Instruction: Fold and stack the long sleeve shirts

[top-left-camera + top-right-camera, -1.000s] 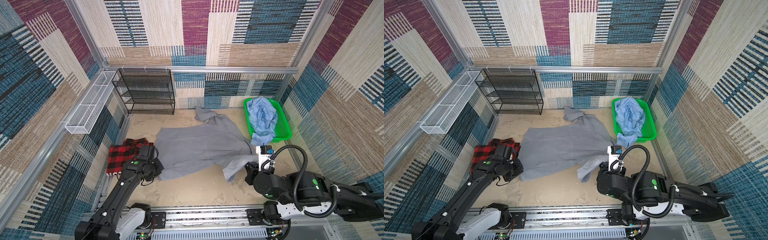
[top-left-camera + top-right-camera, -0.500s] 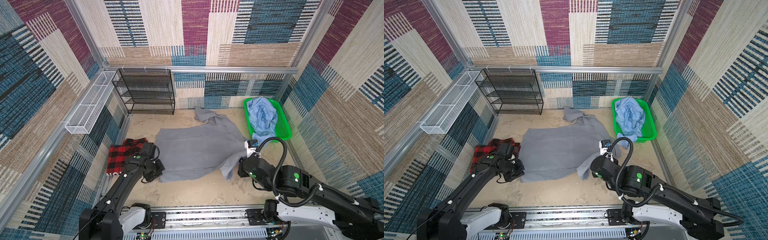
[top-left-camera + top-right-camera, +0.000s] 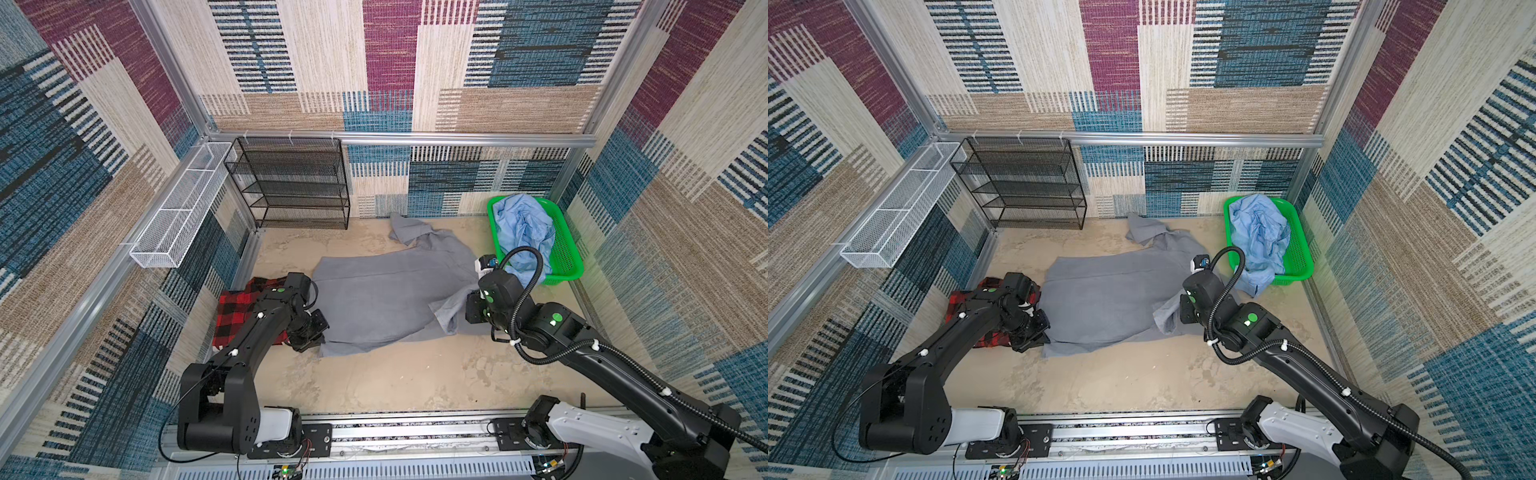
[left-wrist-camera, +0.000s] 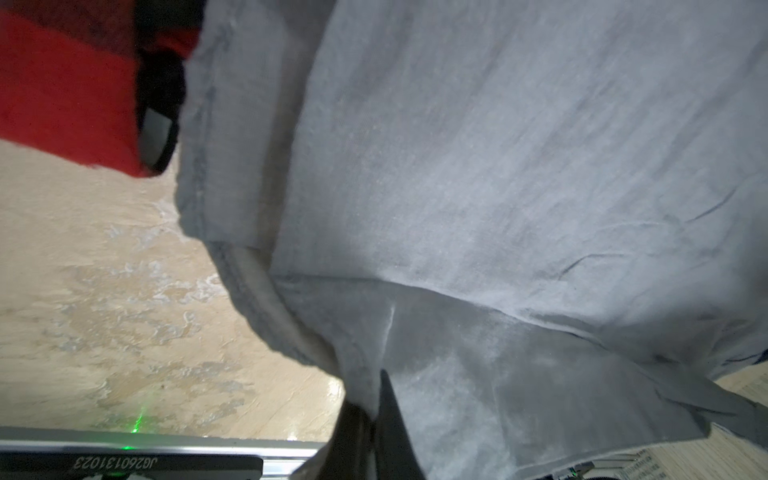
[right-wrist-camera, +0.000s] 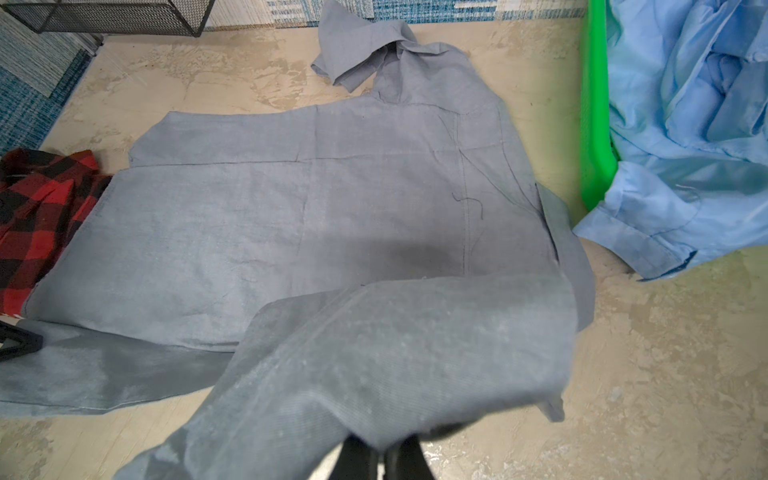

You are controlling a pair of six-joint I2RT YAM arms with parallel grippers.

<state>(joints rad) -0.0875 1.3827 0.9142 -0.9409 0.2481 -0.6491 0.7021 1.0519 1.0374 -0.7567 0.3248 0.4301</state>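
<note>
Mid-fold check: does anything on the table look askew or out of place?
Yes. The light blue shirt spills over the near rim of the green basket, with a cuff lying on the table. The far sleeve of the grey shirt is bunched by the back wall, not laid flat.

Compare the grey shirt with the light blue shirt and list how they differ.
The grey shirt lies spread mostly flat on the table; the light blue shirt sits crumpled in the green basket, a cuff spilling over its rim. The left claw and right claw each pinch the grey shirt; neither touches the light blue shirt. Shared: both are plain-coloured and not yet folded.
</note>
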